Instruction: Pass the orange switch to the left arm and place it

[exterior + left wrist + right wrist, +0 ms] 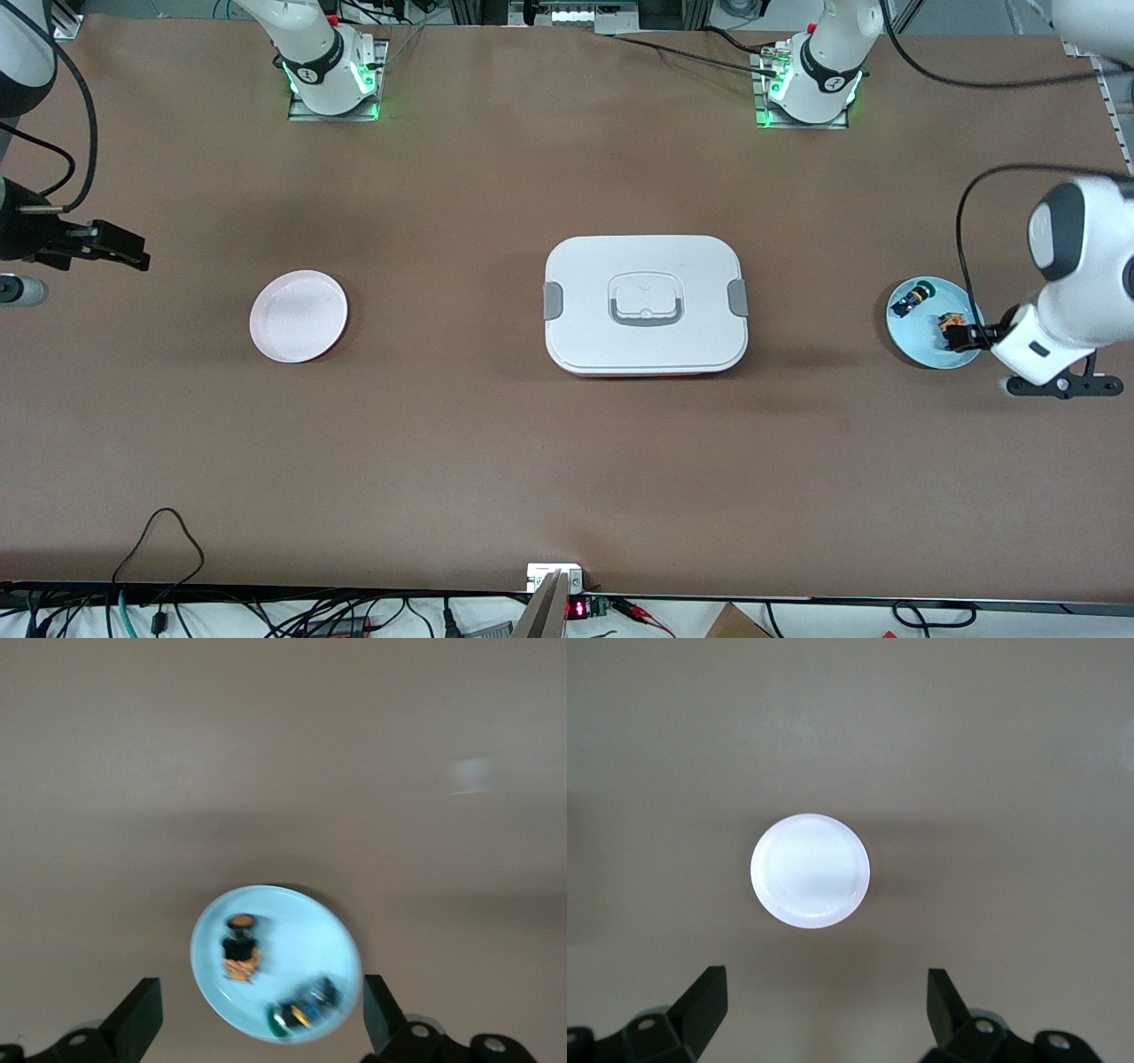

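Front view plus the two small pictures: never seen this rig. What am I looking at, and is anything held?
Two white robot arms are bolted along one edge of a brown table, each ending in a two-finger claw. The big picture looks down from across the table; each small picture comes from a camera on one arm's wrist.

Mid-table sits the box, lid on. Toward the right arm's end lies a pale pink plate. Toward the left arm's end, a light blue plate holds the orange switch and a blue switch.

The left claw is open over the blue plate; the right claw is open and waits by the pink plate's end of the table. Nothing is held.
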